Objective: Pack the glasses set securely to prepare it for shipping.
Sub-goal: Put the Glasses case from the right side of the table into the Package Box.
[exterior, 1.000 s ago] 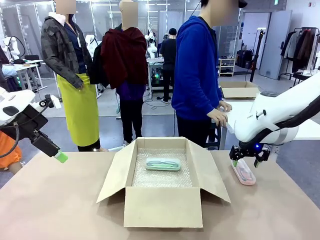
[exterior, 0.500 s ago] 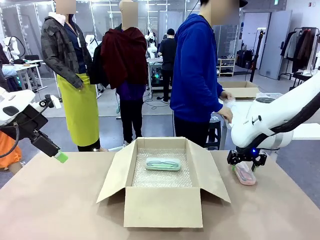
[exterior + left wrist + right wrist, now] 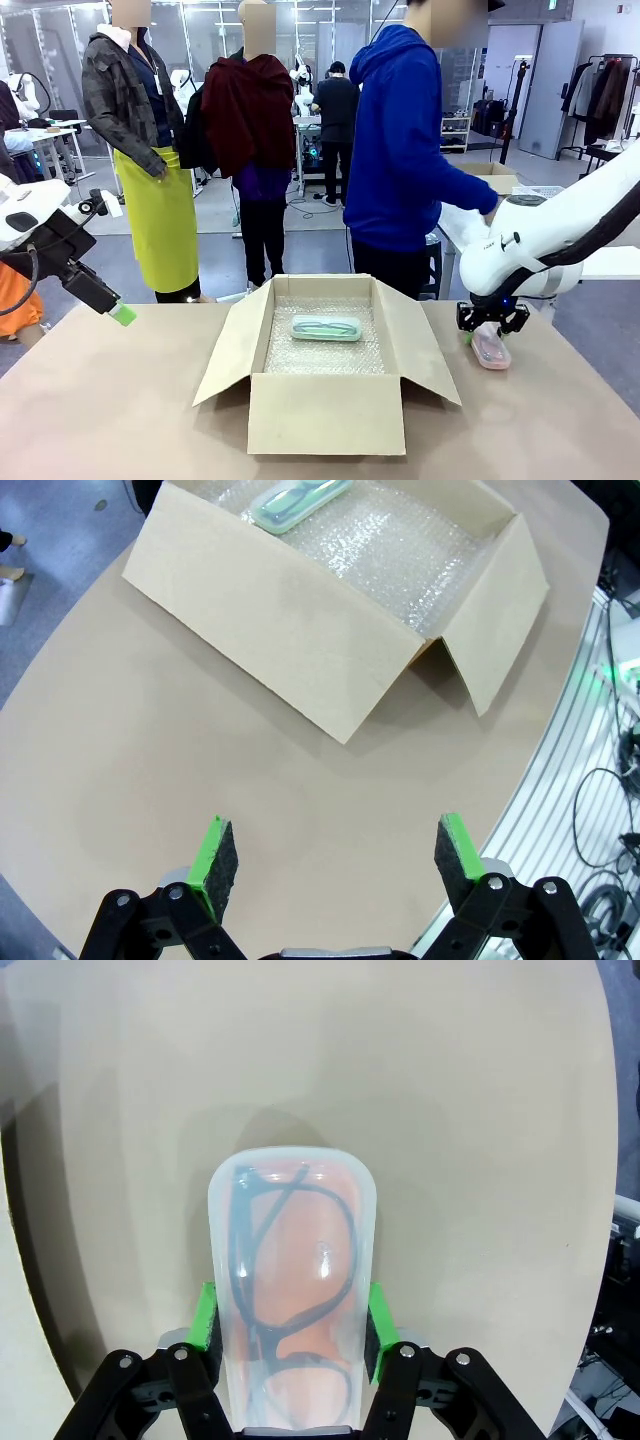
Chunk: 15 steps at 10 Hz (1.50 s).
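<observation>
Lying on the table [image 3: 120, 400] toward its right edge, one pale pink case [image 3: 292, 1260] is clamped in the right arm's jaws, bare surface around. One mint green case [image 3: 326, 327] rests in the single open box [image 3: 325, 410]. Left arm's jaws gape.

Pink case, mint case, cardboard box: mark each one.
pink case [image 3: 292, 1260], right wrist view, middle of its clear lid.
mint case [image 3: 326, 327], front view, middle of its top.
cardboard box [image 3: 325, 412], front view, near wall.

Right end effector [image 3: 489, 334] on pink case [image 3: 492, 353]
</observation>
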### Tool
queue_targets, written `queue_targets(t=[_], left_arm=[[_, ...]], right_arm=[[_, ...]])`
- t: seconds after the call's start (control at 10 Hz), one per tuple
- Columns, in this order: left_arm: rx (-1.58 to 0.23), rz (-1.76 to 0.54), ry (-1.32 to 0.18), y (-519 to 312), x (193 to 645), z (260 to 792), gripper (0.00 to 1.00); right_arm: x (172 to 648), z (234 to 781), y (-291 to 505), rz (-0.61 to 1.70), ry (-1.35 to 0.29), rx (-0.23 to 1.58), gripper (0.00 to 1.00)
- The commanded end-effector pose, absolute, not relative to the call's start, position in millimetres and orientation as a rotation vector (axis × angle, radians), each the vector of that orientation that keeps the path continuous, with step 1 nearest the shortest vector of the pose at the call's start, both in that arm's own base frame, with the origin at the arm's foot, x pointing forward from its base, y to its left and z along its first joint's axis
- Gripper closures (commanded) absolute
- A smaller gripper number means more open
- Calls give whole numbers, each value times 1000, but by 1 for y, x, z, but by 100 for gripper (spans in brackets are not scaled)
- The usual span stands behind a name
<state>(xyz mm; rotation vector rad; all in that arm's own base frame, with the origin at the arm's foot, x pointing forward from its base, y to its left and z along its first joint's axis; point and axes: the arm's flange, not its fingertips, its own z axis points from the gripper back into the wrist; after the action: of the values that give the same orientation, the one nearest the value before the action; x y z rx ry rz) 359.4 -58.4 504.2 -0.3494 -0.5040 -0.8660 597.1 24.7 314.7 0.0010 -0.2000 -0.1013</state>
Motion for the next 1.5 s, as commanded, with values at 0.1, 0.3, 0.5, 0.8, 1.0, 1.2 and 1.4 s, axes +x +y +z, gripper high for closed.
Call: queue_targets(t=[0.1,0.3,0.5,0.8,1.0,1.2,1.4], left_arm=[[-373,-881,-515,-56,359,504,0],[-373,-881,-515,-56,359,504,0],[-373,-881,-515,-56,359,504,0],[-373,-881,-515,-56,359,504,0],[-373,-881,-515,-56,359,504,0],[-373,-881,-515,-56,359,504,0],[-373,-881,-515,-56,359,504,0]], right_arm=[[590,346,28,-89,-176,26,63],[568,410,38,79,-117,30,63],[545,466,69,329,-72,65,63],[527,502,136,624,-85,-20,63],[519,512,225,1011,-97,7,63],[515,504,294,1224,-97,58,63],[517,488,338,1331,-122,50,63]])
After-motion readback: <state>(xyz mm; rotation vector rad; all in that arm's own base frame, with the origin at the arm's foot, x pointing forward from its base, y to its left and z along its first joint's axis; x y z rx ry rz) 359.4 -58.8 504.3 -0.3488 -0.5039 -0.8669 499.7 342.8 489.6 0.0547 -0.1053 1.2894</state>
